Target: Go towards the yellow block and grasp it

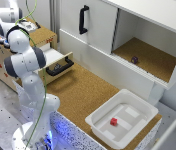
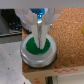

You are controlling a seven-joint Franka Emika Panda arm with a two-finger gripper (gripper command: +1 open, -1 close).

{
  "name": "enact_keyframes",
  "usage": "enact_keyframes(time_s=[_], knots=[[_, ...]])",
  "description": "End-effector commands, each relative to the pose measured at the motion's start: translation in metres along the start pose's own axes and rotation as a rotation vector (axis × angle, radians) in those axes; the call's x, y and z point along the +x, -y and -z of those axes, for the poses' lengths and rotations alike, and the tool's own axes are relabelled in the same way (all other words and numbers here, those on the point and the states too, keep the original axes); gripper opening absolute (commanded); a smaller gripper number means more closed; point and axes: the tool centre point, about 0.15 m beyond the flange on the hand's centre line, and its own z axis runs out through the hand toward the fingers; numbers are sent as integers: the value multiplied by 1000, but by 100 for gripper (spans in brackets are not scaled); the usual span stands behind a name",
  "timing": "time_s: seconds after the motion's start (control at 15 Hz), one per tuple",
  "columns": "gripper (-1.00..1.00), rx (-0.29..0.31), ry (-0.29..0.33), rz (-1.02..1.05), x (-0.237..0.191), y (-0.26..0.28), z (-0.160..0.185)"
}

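Observation:
No yellow block shows in either view. My gripper (image 1: 27,25) hangs over the wooden box (image 1: 44,36) at the back of the exterior view's left. In the wrist view its two fingers stand close together with nothing between them, and the gripper (image 2: 38,44) points down at a green disc (image 2: 46,48) set in a silver ring (image 2: 37,59). The ring sits on the box's cork top (image 2: 67,30).
An open drawer (image 1: 52,59) with a black handle (image 1: 61,68) juts from the box. A white bin (image 1: 138,106) holds a red block (image 1: 114,121). An open cabinet compartment (image 1: 155,57) holds a small purple block (image 1: 134,59). The arm's base stands at the front left.

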Motion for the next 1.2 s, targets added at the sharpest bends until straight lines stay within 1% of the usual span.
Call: enact_keyframes(time_s=[0.0, 0.07, 0.13, 0.2, 0.33, 0.73, 1.07, 1.13], knots=[[-100, -6, -20, -46, 8, -4, 4], [-100, -31, -33, -44, 4, 0, 28], [100, -56, -42, -41, 2, 3, 45], [100, -76, -31, -34, 1, 5, 57], [100, -95, -9, -12, 4, 5, 64], [100, -75, 19, 32, 19, 2, 50], [100, -97, 39, 84, 39, -13, 44], [100, -92, 27, 88, 43, -21, 44]])
